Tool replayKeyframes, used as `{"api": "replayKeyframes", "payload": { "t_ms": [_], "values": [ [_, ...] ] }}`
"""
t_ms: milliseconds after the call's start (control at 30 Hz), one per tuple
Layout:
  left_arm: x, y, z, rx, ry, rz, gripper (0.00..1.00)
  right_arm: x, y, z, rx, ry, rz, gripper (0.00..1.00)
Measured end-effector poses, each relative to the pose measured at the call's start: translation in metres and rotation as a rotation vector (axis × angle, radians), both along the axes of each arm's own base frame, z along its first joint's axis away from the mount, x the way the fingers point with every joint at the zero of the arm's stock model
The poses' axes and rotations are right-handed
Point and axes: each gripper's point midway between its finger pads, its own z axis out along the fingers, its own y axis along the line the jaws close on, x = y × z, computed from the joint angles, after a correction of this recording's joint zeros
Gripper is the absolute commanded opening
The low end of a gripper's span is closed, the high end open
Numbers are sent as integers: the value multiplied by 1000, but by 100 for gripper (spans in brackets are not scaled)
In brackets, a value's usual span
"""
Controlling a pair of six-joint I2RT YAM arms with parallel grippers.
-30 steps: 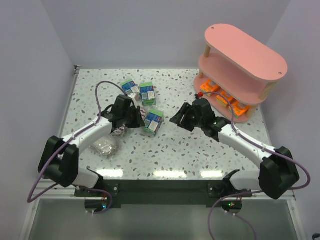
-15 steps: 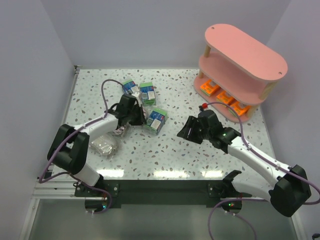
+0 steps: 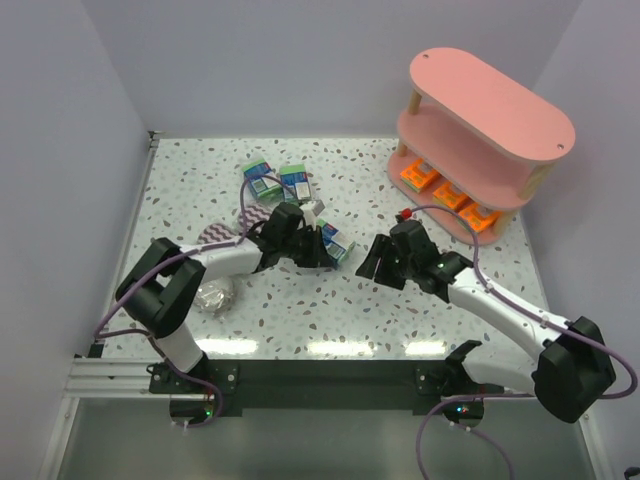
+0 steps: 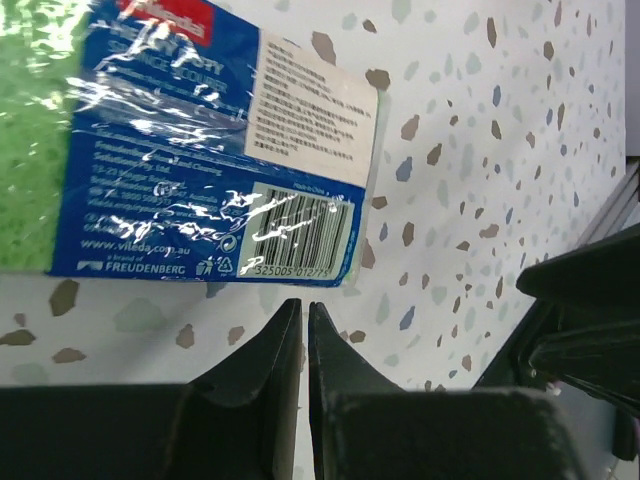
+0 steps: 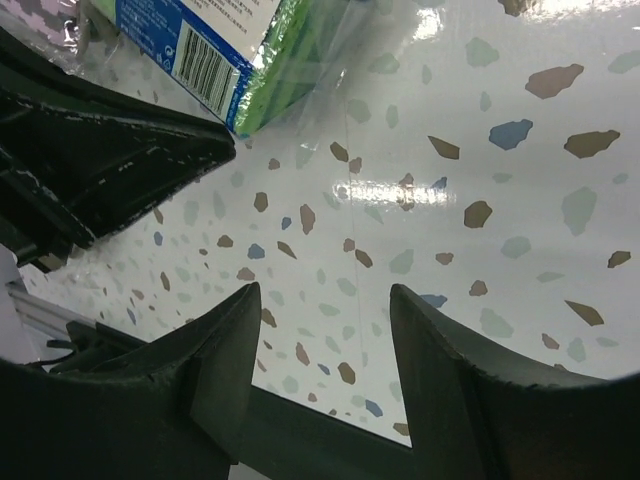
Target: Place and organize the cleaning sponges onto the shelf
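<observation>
Currently we count three orange packs [image 3: 448, 193] on the shelf [image 3: 490, 100] bottom tier; the rest lie on the table [image 3: 330, 310], one green-and-blue pack [image 4: 200, 150] just beyond the nearly closed left gripper [image 4: 303, 305], the right gripper [image 5: 322, 300] wide and empty.

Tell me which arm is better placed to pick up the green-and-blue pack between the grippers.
Probably the right: the right gripper stands open facing the green-and-blue pack, on the shelf side. The left gripper is shut and empty.
</observation>
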Motion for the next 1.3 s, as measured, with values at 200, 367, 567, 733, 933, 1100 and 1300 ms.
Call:
{"api": "replayKeyframes", "payload": {
  "t_ms": [200,367,567,733,933,1100,1300],
  "values": [
    [-5,-7,-2,-25,35,-1,12,10,2,-7,-25,17,-30,62],
    [-10,2,11,-9,33,21,26,33,10,-8,-64,20,-48,64],
    [-24,30,72,-43,-78,96,41,60,26,-6,-50,-4,-72,66],
    [-27,64,97,-38,-124,195,45,70,34,-27,-42,50,-126,66],
    [-27,103,87,28,-87,304,45,89,53,-54,17,109,-210,52],
    [-33,120,78,69,-57,334,43,103,58,-45,110,57,-297,13],
    [-35,121,79,75,-63,326,40,95,49,-42,141,44,-337,0]
  ]
}}
